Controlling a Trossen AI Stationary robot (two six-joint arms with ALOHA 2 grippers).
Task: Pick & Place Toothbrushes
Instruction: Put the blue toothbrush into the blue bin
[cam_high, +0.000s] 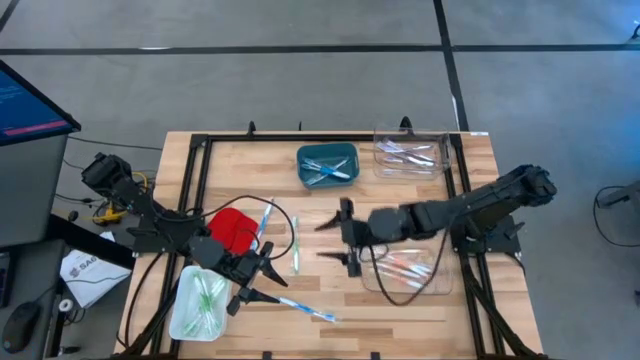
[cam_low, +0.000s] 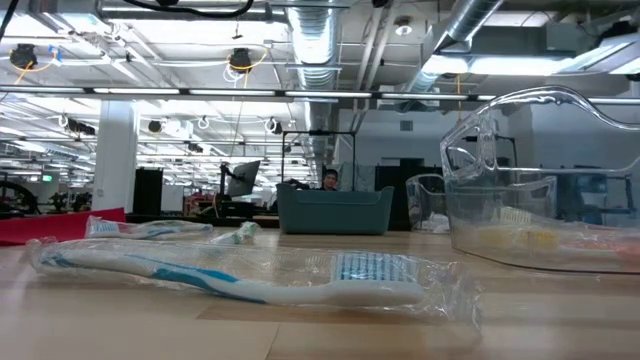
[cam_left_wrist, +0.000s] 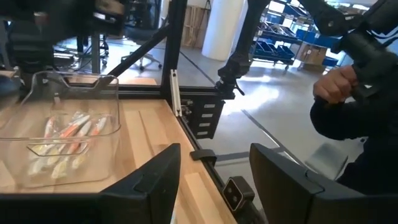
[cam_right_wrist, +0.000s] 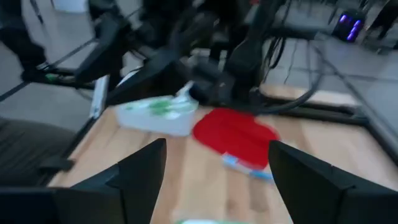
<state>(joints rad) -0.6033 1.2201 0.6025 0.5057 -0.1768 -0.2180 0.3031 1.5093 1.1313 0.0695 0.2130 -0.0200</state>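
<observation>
step: between picks; sorting of loose toothbrushes by colour seems partly done, three still out on the counter (cam_high: 400, 195).
left claw (cam_high: 262, 280): part open, nothing held, low over the counter's near-left part, just beside the blue toothbrush.
right claw (cam_high: 335, 240): open wide, empty, hovering mid-counter with fingers pointing toward the red dish (cam_high: 232, 228).
blue toothbrush (cam_high: 305, 307): wrapped in clear plastic, lying flat near the front edge, nearest to the left claw; fills the low view (cam_low: 250, 280).
green toothbrush (cam_high: 296, 245): flat on the counter between the two claws.
second blue toothbrush (cam_high: 266, 218): lying partly over the red dish's edge.
sorted so far: green ones in the white tray (cam_high: 200, 300) at front left; blue ones in the teal bin (cam_high: 328, 165) at the back; orange-red ones in the clear tub (cam_high: 415, 275) under the right arm; pink-purple ones in the clear box (cam_high: 412, 155) at back right.
next move, judged: lower a claw over one loose brush, close across the thin handle, carry to the matching container.
in the way: slippery wrapper and flat lie make the pinch awkward; claws near each other mid-counter; black cables draped around the left arm; a person's hand (cam_left_wrist: 336, 87) beyond the counter's edge, well apart.
</observation>
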